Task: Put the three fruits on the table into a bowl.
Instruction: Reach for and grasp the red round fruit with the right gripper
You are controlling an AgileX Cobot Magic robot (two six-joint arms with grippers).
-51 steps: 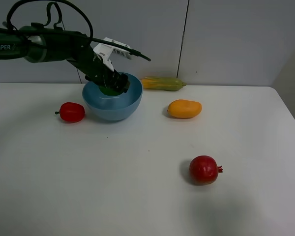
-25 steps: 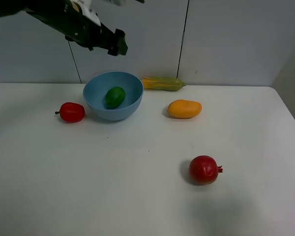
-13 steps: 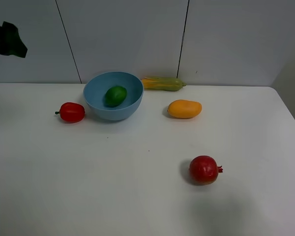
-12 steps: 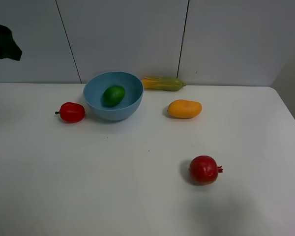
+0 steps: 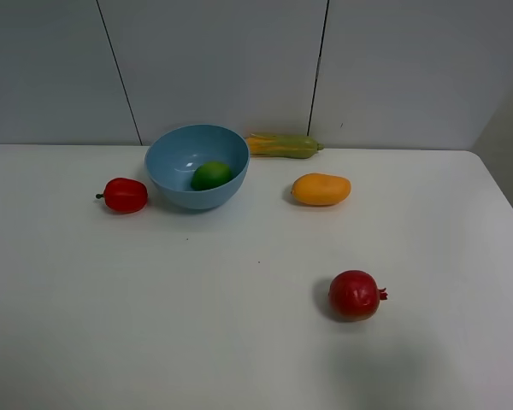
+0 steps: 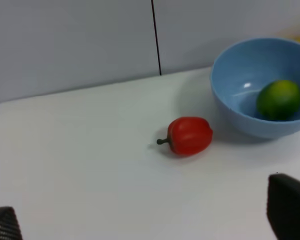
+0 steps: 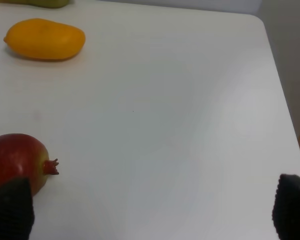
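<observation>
Red pepper (image 5: 125, 195) lies at the left of the white tabletop (image 5: 239, 342), just beside the light-blue bowl (image 5: 178, 193) holding the lime (image 5: 211, 175), then corn cob (image 5: 282, 145) far back, mango (image 5: 321, 189), and pomegranate (image 5: 354, 295) nearer right, while left tool (image 6: 146, 215) and right tool (image 7: 151, 207) both gape wide, empty.

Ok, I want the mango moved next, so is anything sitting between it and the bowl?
Nothing visible does. The mango lies on the table to the right of the bowl, with only tabletop between them. The corn lies further back, off that line, and the pepper is on the bowl's other side.
</observation>
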